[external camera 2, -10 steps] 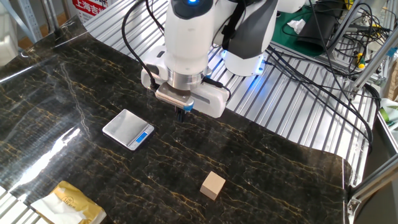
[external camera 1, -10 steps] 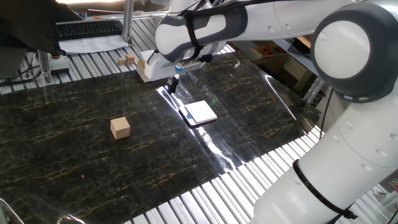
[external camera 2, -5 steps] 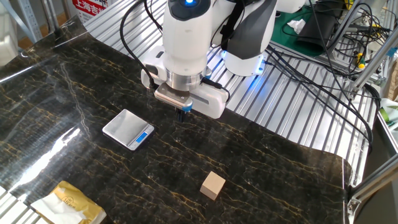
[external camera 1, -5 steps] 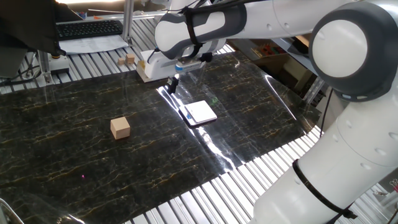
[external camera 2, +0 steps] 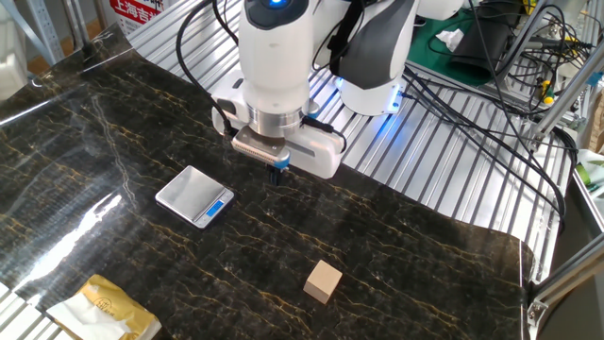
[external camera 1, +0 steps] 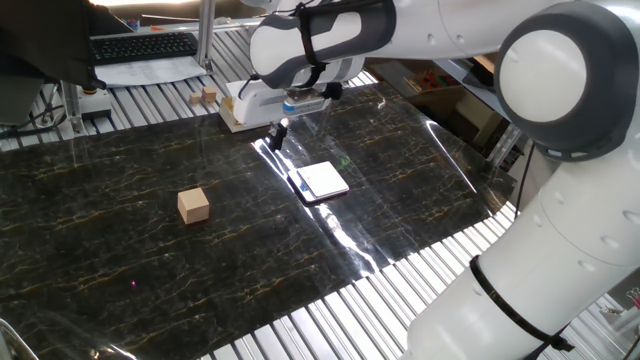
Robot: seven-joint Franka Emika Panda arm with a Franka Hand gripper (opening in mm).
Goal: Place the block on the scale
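Note:
The block (external camera 1: 194, 205) is a small light-tan wooden cube standing alone on the dark marbled mat, left of centre; it also shows in the other fixed view (external camera 2: 324, 281) near the front. The scale (external camera 1: 322, 181) is a thin square device with a shiny top plate, lying flat on the mat; in the other fixed view (external camera 2: 194, 196) its blue mark shows. My gripper (external camera 1: 278, 133) hangs above the mat just behind the scale, far from the block. Its dark fingers are close together and hold nothing; it also shows in the other fixed view (external camera 2: 277, 167).
A tan box with yellow material (external camera 2: 106, 308) lies at the mat's edge. A tinier wooden block (external camera 1: 208, 97) and a keyboard (external camera 1: 145, 45) sit behind the mat on the slatted table (external camera 1: 300, 325). Cables (external camera 2: 491, 123) run over the table's far side.
The gripper has stayed in place, still shut and empty. The block and the scale have not moved.

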